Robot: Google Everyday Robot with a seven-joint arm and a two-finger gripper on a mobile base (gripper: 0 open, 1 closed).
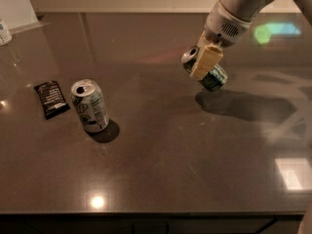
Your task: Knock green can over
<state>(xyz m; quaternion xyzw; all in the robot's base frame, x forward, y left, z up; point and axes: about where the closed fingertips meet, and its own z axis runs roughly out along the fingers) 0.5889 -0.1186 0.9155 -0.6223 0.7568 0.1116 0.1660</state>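
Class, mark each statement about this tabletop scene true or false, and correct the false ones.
1. The green can stands upright. False: it is tilted, top toward the left of the picture.
2. The gripper is at the green can, in the upper right of the view. True.
3. The white can lies on its side. False: it stands upright.
4. The black packet lies flat, left of the white can in the picture. True.
5. The two cans touch. False: they are far apart.
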